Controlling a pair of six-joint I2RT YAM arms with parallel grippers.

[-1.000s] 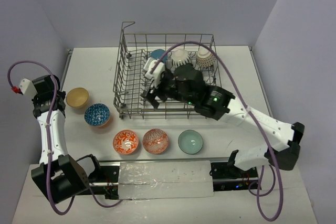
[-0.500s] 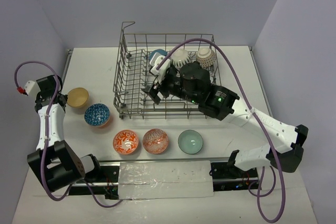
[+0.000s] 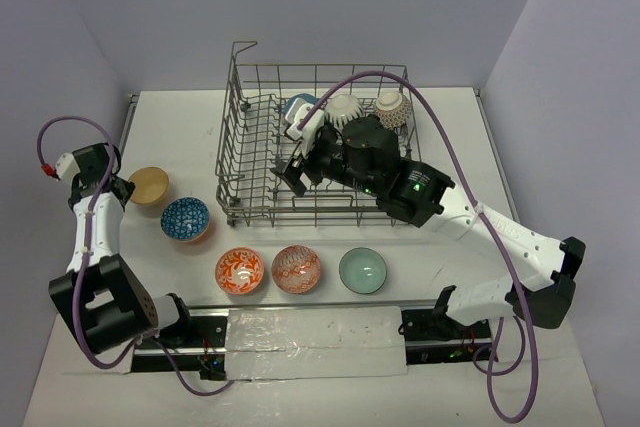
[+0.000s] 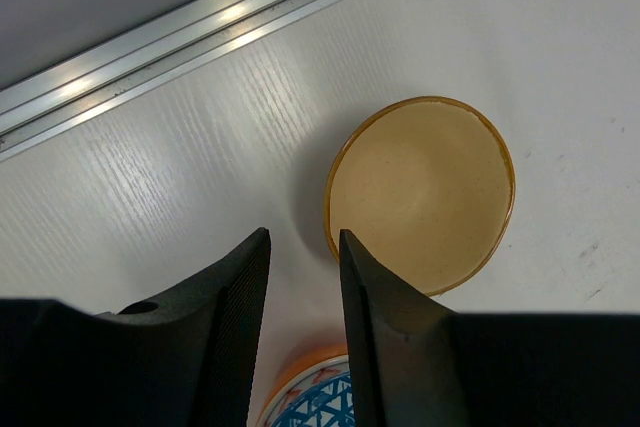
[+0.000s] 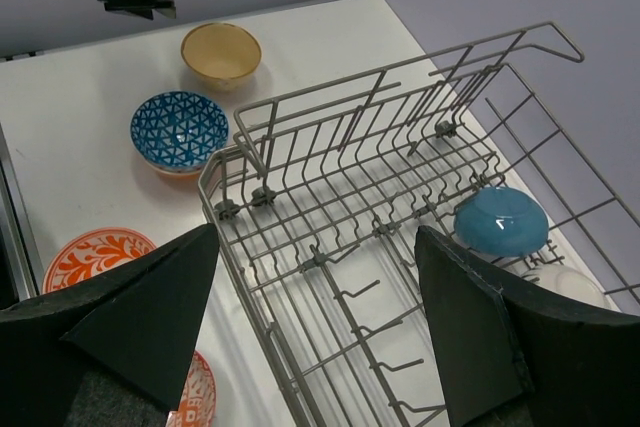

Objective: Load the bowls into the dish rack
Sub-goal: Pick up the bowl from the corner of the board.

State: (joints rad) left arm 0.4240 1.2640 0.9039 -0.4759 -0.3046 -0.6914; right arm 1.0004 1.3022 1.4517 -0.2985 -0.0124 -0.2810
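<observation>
White tabletop [image 3: 170,127] under pale lilac walls carries a large grey wire dish rack [image 3: 232,147]. Three bowls already sit along its far row: a teal-blue glazed bowl [image 5: 500,219], a white striped bowl [image 3: 345,107] and a pale patterned bowl [image 3: 390,109]. Five wait on the table: a small tan ceramic bowl [image 4: 420,192] at the left, a blue-and-white patterned bowl [image 3: 185,218] just beside it, and nearer us two orange-red patterned bowls [image 3: 240,270] [image 3: 297,268] and a pale green bowl [image 3: 362,269].

Our right gripper [image 5: 316,231] hangs over the rack's tines, fingers spread wide and empty. Our left gripper [image 4: 303,237] hovers just beside the tan bowl's rim, fingers a narrow slit apart with nothing between them.

We judge these bowls rigid, light, smooth-glazed and chippable. The thin rim wall looks like the best hold, one finger inside and one outside. We would squeeze gently, since the glaze could slip, and set each bowl between the tines without knocking it.
</observation>
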